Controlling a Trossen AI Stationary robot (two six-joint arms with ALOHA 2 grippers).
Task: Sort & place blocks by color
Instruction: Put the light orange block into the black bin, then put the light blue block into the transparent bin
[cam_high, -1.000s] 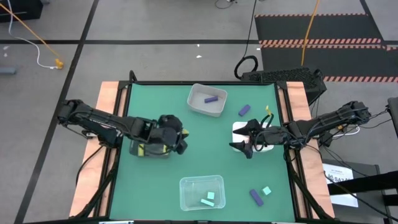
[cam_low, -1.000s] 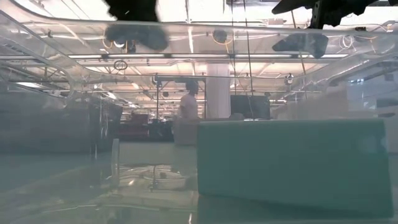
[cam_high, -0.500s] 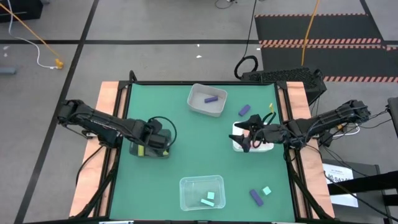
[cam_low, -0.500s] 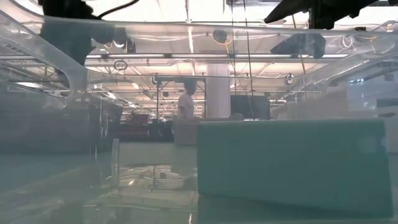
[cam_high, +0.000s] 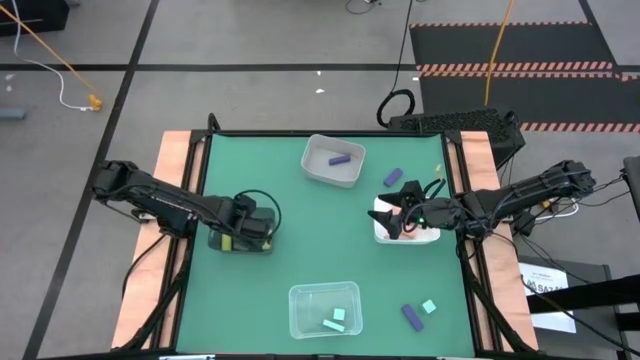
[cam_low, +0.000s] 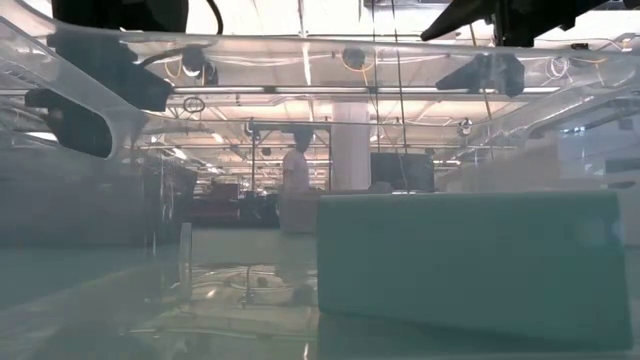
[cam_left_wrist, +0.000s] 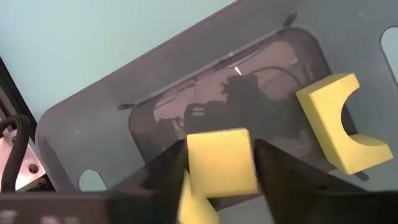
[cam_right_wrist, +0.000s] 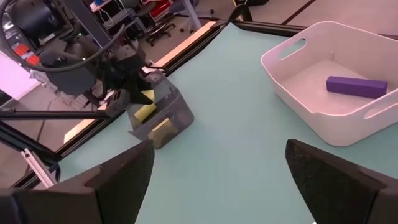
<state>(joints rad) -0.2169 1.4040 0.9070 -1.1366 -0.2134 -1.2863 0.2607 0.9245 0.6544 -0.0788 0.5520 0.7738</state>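
Block: a yellow block (cam_left_wrist: 219, 160) sits between my left gripper (cam_left_wrist: 217, 180) fingers, inside the dark tray (cam_high: 243, 243).
Grip: fingers partly open; probably loosening, though I can't tell.
Care: open fully, then lift straight up.
Right gripper (cam_high: 400, 222): wide open, empty, above the white tray (cam_high: 432, 238).

Even, bright light falls on the green table (cam_high: 300, 250) in the high view, with only faint, soft shadows beside the trays. The low view is hazy and washed out: it looks through a clear tray wall (cam_low: 300, 60) that smears the room behind, ceiling lights glare white along the top, and the mint block (cam_low: 470, 260) close up is soft-edged. In the left wrist view the dark tray floor (cam_left_wrist: 249, 106) mirrors the arm above it.
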